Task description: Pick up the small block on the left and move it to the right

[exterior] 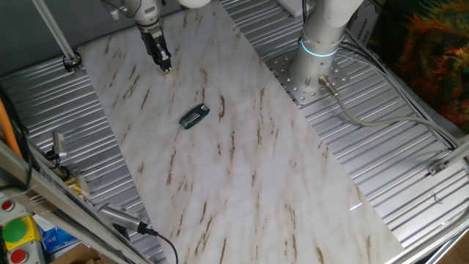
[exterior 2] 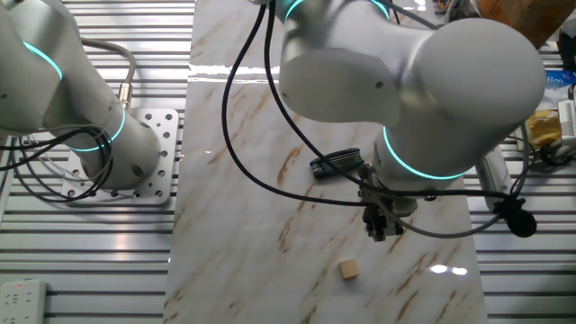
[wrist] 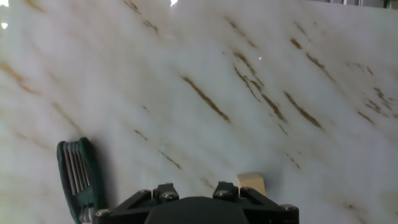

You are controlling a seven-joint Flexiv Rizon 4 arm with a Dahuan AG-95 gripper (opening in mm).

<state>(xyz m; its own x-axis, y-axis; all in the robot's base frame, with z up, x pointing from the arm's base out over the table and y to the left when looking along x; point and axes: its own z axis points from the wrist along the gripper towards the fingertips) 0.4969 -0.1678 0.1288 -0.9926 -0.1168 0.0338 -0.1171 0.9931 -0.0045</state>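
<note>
Marble-patterned bench top [exterior: 242, 169], white with brown veins, laid over ribbed metal decking.

Gripper [exterior: 164, 64] hangs over the far part of the bench in one fixed view, close to the bench's far left edge there. Dark fingers [exterior: 160, 53] point down at the surface. In the other fixed view the gripper [exterior 2: 385, 229] sits under the bulky white wrist, near that view's near right corner of the marble.

The small block [exterior: 168, 72], a tan cube, shows right at the fingertips in one fixed view; contact cannot be judged from there. The other fixed view settles it: the small block [exterior 2: 349, 269] rests on the marble, below and to the left of the fingers in the picture, a clear gap between them. Nothing is clamped. Fingers look close together, but whether they are parted or closed I cannot tell.

Hand view: the small block [wrist: 251, 183] peeks out just above the gripper body at the lower edge of the frame, sitting on the marble.

Flat dark piece [exterior: 194, 116] with greenish edge lies nearer mid-bench, apart from the block. Also seen at [exterior 2: 336, 163] and [wrist: 79, 177].

Arm base [exterior: 311, 70] stands on a perforated plate just off the bench's edge.
</note>
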